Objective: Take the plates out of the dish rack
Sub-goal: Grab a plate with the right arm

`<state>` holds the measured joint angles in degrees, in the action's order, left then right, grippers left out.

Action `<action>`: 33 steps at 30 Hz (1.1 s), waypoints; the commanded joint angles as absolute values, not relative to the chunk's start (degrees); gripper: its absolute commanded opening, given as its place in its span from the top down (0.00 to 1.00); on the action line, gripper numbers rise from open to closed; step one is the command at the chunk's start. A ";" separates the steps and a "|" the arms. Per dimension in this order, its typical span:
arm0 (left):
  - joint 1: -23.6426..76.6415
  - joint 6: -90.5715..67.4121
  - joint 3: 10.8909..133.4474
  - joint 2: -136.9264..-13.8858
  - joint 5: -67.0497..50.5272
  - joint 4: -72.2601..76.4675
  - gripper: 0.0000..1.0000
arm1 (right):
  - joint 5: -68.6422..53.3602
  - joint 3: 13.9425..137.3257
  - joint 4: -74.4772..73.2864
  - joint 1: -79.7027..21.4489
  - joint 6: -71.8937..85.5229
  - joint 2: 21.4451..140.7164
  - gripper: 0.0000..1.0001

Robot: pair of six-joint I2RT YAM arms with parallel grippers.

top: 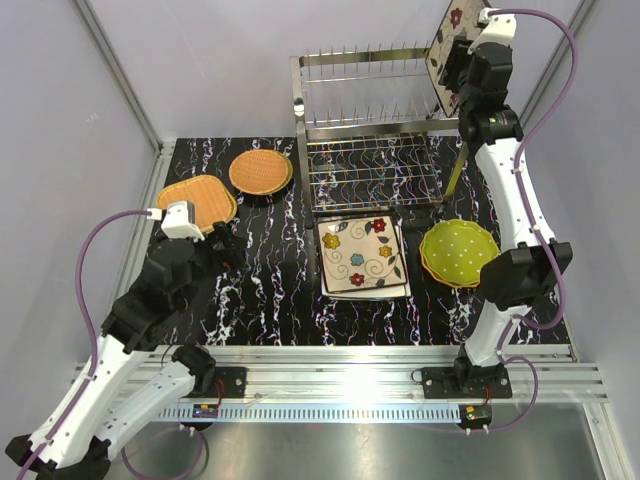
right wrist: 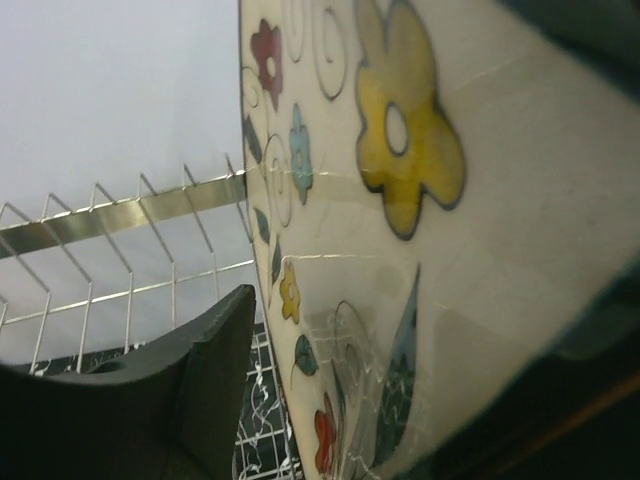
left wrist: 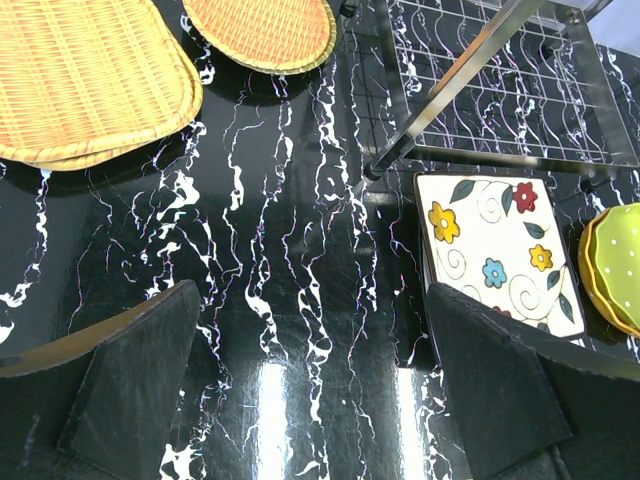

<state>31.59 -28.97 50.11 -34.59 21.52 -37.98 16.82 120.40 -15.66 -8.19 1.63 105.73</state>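
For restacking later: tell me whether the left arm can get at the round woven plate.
Probably yes. The left end effector hangs open near the round woven plate, nothing standing between them.

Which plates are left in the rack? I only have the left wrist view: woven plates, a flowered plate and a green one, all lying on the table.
Observer: One flower-patterned plate stands upright at the right end of the top tier of the dish rack.
Operator: Is an arm on it?
Observer: The right gripper has a finger on either side of it. I cannot tell if the grip is firm.
Operator: And the other slots?
Observer: From the top view, the other prongs hold no plates.
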 commanded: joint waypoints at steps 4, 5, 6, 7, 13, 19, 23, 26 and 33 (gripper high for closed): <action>31.29 -28.65 50.71 -35.24 23.12 -35.42 0.01 | 14.51 114.27 -0.55 -7.03 -3.24 102.48 0.51; 31.29 -28.65 50.89 -35.33 23.12 -35.51 0.01 | 14.15 113.47 1.56 -6.94 -3.43 102.31 0.54; 31.29 -28.74 50.80 -35.25 23.20 -35.42 0.01 | 13.98 112.86 2.19 -6.94 -3.69 102.13 0.56; 31.29 -28.74 50.89 -35.33 23.12 -35.42 0.01 | 13.45 112.68 2.55 -6.77 -3.95 102.13 0.62; 31.29 -29.00 51.33 -35.42 22.94 -35.51 0.01 | 10.02 109.78 6.84 -6.42 -4.83 100.20 0.80; 31.29 -29.35 51.94 -35.33 22.41 -35.68 0.01 | 9.32 109.51 11.95 -6.24 -6.33 99.14 1.00; 31.29 -29.71 52.29 -35.25 22.06 -36.03 0.01 | 8.44 111.44 14.50 -6.24 -7.47 99.32 1.00; 31.29 -30.06 52.56 -35.07 21.97 -36.21 0.01 | 7.65 113.64 15.73 -6.06 -8.00 99.67 1.00; 31.29 -30.94 52.38 -34.19 21.45 -36.30 0.01 | 7.03 117.94 17.49 -5.54 -8.35 100.28 1.00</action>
<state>31.51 -30.06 50.13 -34.87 21.47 -37.93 7.88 110.34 1.52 -6.24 -7.66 103.28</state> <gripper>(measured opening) 0.985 0.259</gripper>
